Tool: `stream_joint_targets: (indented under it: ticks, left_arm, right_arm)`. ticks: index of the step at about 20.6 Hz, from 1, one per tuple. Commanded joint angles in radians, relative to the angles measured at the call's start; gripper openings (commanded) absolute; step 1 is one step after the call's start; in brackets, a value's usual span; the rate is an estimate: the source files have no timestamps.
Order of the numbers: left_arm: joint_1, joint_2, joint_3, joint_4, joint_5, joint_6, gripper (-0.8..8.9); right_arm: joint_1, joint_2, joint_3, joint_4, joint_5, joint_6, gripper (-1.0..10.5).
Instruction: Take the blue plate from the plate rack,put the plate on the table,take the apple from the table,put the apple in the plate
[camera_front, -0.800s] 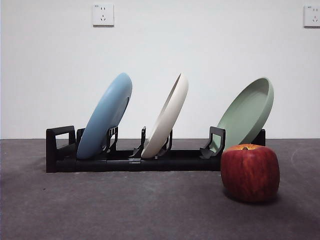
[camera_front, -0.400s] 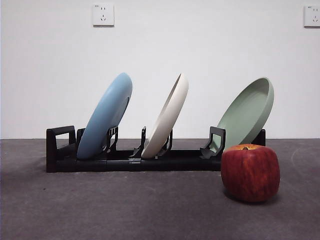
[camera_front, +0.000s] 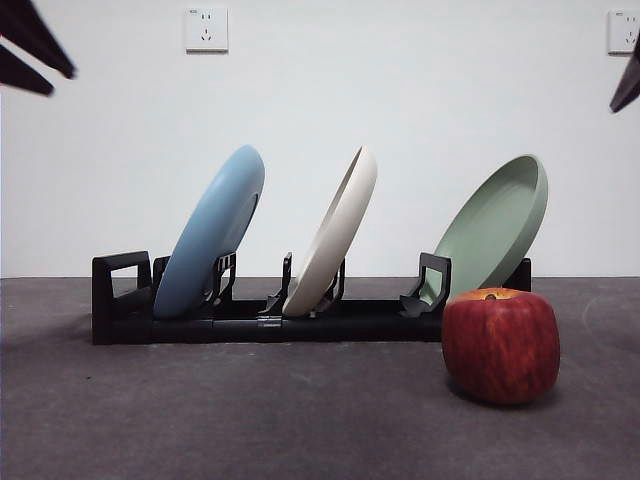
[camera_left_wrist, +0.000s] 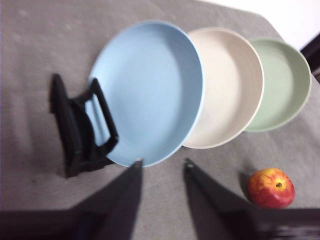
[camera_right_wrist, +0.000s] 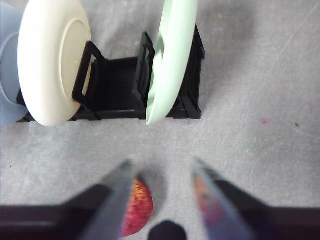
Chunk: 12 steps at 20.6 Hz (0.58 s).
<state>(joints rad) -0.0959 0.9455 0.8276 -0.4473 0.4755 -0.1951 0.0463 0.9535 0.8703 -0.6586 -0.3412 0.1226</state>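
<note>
The blue plate leans in the left slot of the black plate rack; it also shows in the left wrist view. The dark red apple sits on the grey table, in front of the rack's right end. My left gripper is open and empty, high above the table near the blue plate's rim; it shows at the front view's top left corner. My right gripper is open and empty, high above the apple; it shows at the top right.
A cream-white plate stands in the rack's middle slot and a sage-green plate in the right slot, just behind the apple. A white wall with two sockets closes the back.
Both grippers have come into the front view at the top corners; before, neither arm showed. Plates, rack and apple have not moved.
</note>
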Motion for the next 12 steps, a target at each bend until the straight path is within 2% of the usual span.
stream_joint_targets:
  ticks: [1,4,8,12]
  left_arm:
    - [-0.051,0.057,0.002,0.072,0.005,-0.032,3.5]
    - [-0.117,0.179,0.094,0.064,-0.023,-0.029,3.5]
    - [-0.203,0.393,0.346,-0.088,-0.172,0.075,3.5]
    - [-0.252,0.58,0.578,-0.161,-0.246,0.123,3.5]
  right_arm:
    - [0.003,0.0,0.003,0.004,-0.002,-0.008,2.9]
    - [0.003,0.0,0.003,0.004,-0.003,-0.008,2.9]
    - [0.003,0.0,0.003,0.003,-0.002,-0.008,2.9]
    - [0.003,0.0,0.003,0.003,-0.001,-0.008,2.9]
